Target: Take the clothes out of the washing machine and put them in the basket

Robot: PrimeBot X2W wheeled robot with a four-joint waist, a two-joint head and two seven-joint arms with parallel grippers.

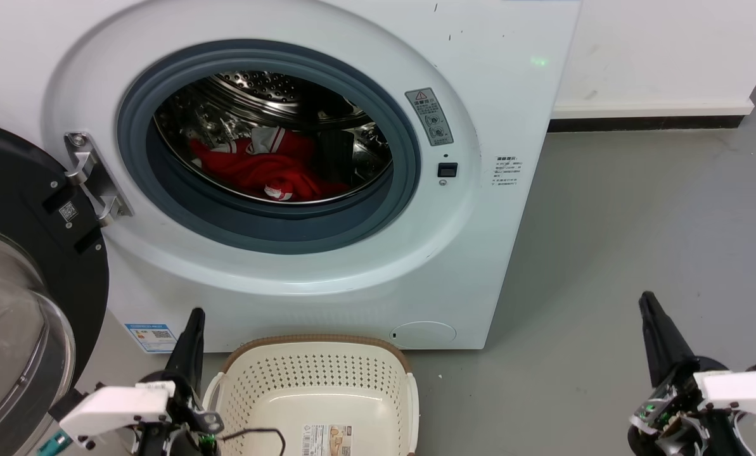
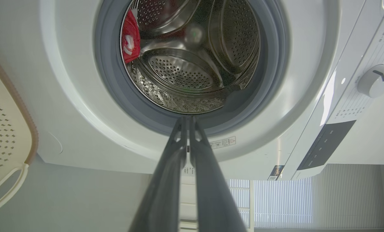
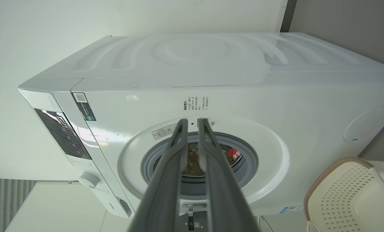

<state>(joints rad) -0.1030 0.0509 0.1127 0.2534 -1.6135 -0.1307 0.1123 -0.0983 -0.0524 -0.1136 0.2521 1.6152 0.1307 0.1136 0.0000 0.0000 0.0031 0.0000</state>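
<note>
The washing machine point(image 1: 492, 240) stands with its porthole open. The red clothes point(image 1: 257, 168) lie in a heap on the bottom of the steel drum, white trim showing. In the left wrist view the clothes point(image 2: 130, 38) sit at the drum's edge, and in the right wrist view a small piece of the clothes point(image 3: 233, 152) shows past the grey rim. The cream basket point(image 1: 317, 340) stands on the floor right below the porthole, with just a paper label inside. My left gripper point(image 1: 195, 313) is shut, low at the basket's left. My right gripper point(image 1: 646, 299) is shut, far right over the floor.
The dark glass door point(image 1: 10, 253) hangs open at the left, close to my left arm. Grey floor point(image 1: 606, 253) stretches to the right of the machine up to a white wall with a dark skirting. A control knob point(image 2: 377, 80) sits on the machine's panel.
</note>
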